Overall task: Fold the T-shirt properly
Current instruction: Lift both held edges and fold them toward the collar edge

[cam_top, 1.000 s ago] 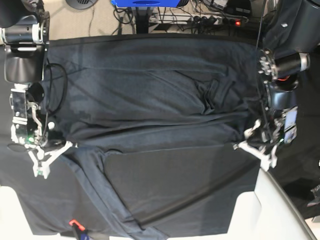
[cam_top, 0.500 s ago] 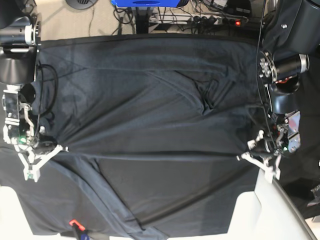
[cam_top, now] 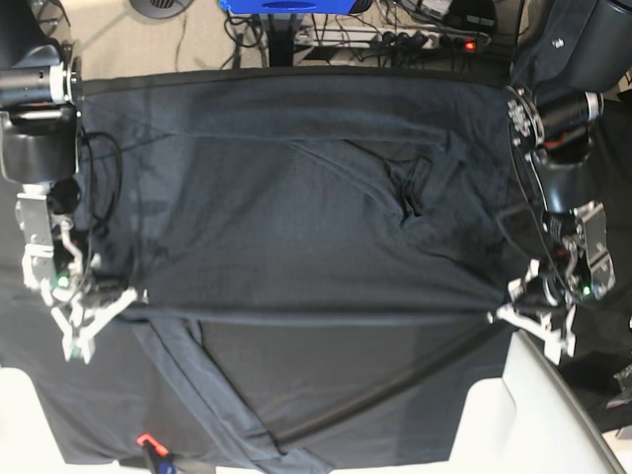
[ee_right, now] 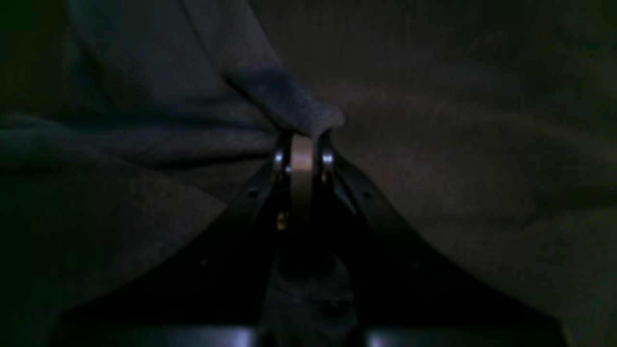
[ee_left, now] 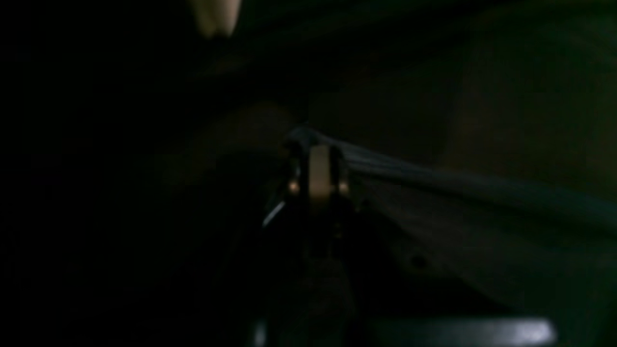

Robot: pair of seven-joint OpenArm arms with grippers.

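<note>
The dark slate-grey T-shirt (cam_top: 296, 217) lies spread across the table in the base view. Its folded-over edge is stretched in a straight line between both grippers. My right gripper (cam_top: 94, 311), on the base view's left, is shut on the shirt's edge. Up close, the right gripper (ee_right: 301, 137) pinches a bunched corner of the T-shirt (ee_right: 289, 101). My left gripper (cam_top: 513, 314), on the base view's right, is shut on the opposite end. In its wrist view the left gripper (ee_left: 313, 144) clamps a taut band of the T-shirt (ee_left: 458, 188).
A black table covering cloth (cam_top: 49, 405) lies under the shirt. White surfaces (cam_top: 538, 415) show at the near corners. A small red object (cam_top: 146, 441) sits at the near edge. Cables and a power strip (cam_top: 415, 39) lie on the floor beyond the table.
Both grippers have moved toward the near edge in the base view, the left gripper the most. The folded edge came with them and now lies lower and tauter.
</note>
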